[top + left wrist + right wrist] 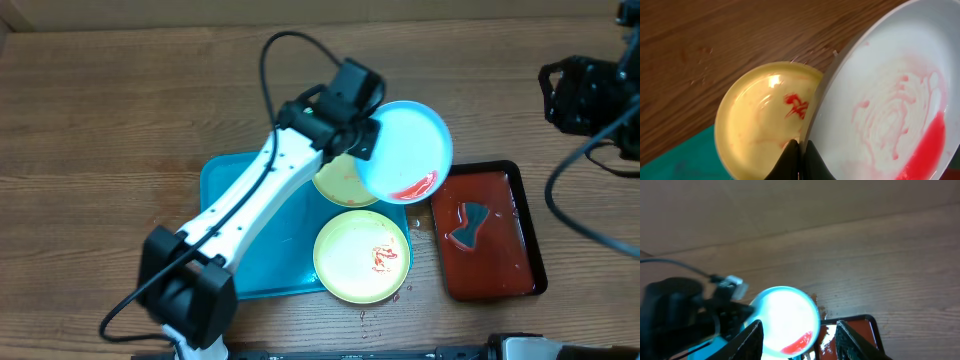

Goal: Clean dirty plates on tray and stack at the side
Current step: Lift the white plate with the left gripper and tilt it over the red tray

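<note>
- Left end effector [800,152] clamps the tilted pale plate [405,140] by its rim.
- Its sauce-pooled low edge points toward the red tray [500,272].
- Right end effector [800,342], fingers spread, waits apart.

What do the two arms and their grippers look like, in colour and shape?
The left arm has a long white link between black joints; a thin black cable loops above its wrist. The left fingers are black and tapered. The right arm looks black and white, with black cables trailing, and has black right fingers.
</note>
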`<state>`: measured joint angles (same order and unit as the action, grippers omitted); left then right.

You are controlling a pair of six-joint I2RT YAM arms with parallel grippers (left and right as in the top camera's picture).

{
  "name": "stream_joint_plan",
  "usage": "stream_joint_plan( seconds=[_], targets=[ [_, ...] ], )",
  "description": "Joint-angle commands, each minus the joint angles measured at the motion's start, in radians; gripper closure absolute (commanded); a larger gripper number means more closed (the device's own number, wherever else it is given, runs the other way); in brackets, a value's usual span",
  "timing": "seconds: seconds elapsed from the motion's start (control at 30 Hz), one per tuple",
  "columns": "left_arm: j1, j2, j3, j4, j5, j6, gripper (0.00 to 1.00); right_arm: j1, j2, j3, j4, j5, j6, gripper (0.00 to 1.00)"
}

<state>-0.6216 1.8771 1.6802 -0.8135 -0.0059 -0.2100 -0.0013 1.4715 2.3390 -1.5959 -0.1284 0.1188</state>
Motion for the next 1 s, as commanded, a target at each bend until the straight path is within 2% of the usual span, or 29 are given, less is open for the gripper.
stream_joint_plan(
  seconds=[0.0,0.27,0.53,0.97],
  targets=[
    [-0.055,0.063,0.116,0.001,-0.034,0.037,0.96,-0.005,-0.044,0.032,-0.003,-0.037,-0.008,0.51],
    [-0.188,0.158,0.237,0.006,-0.182,0.147,0.96,-0.005,-0.108,0.032,-0.012,-0.112,-0.016,0.52],
    [-0.263,0.163,0.241,0.061,-0.288,0.219,0.95,-0.005,-0.112,0.032,-0.027,-0.144,-0.019,0.52],
    [-0.42,0.163,0.241,0.185,-0.612,0.458,0.96,-0.005,-0.112,0.032,-0.026,-0.144,-0.023,0.51]
  ],
)
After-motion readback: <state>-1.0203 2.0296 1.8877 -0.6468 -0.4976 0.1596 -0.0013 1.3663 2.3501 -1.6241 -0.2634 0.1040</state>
